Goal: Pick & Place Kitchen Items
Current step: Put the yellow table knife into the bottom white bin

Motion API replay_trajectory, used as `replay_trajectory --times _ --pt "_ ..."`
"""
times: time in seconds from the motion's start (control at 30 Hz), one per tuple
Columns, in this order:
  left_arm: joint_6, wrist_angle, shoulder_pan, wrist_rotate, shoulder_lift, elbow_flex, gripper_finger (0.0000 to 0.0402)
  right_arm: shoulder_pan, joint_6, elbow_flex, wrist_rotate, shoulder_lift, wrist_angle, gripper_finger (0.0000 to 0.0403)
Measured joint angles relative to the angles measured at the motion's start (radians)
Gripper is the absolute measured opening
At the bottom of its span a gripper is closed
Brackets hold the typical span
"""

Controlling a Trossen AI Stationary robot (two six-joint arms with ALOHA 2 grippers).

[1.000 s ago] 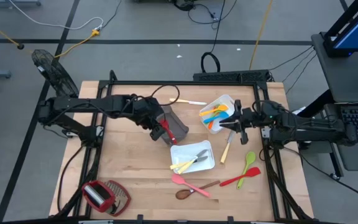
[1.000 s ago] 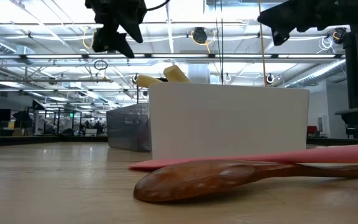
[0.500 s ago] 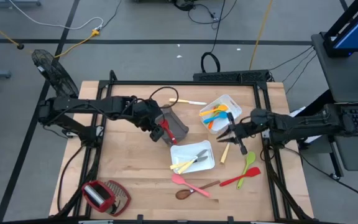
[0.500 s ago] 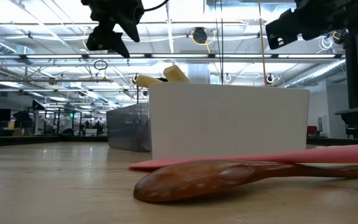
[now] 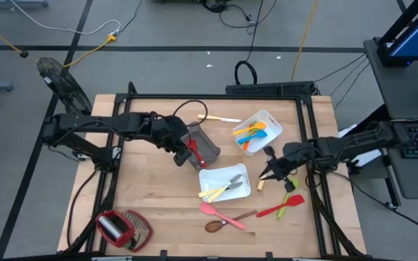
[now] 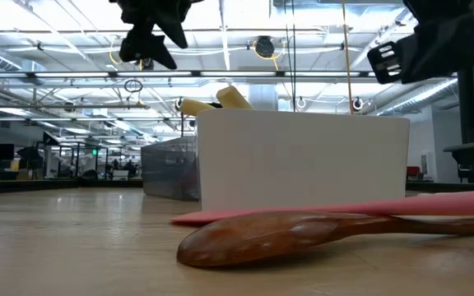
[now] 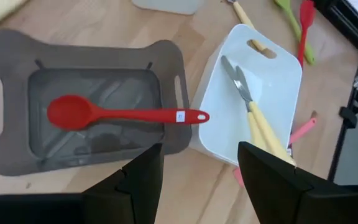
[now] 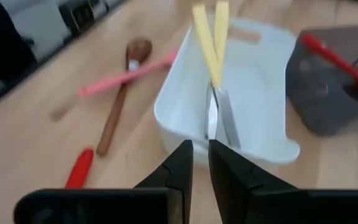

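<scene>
My right jaws, nearly closed and empty, must widen to straddle the pale-handled knife (image 5: pixel 260 184) toward the desk's (image 5: pixel 158 196) right edge; left jaws gape empty.

Hidden in the low view behind the near white tray (image 6: pixel 303 160): most of the pale-handled knives (image 6: pixel 220 100), only handle ends showing. Cut off at the right edge: wooden spoon (image 6: pixel 303 234) handle and pink spatula (image 6: pixel 344 210).

Overhead, table-level, two wrist views
</scene>
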Motion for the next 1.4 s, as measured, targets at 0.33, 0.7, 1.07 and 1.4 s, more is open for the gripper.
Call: replay_trajectory --times 0.33,0.7,1.07,1.4 --pt "0.100 0.186 -0.007 -0.011 -0.110 -0.106 0.0212 0.060 -0.043 0.144 0.060 0.148 -0.276 0.0047" --pt "0.061 0.484 -0.113 -0.069 -0.479 -0.505 0.0212 0.121 -0.108 0.240 0.192 0.349 -0.425 0.0047" --pt "0.015 0.511 -0.251 -0.229 -0.809 -0.739 0.0212 0.120 -0.114 0.244 0.218 0.466 -0.414 0.0051" --pt "-0.023 0.507 -0.269 -0.236 -0.850 -0.783 0.0212 0.120 -0.138 0.244 0.214 0.524 -0.426 0.0118"
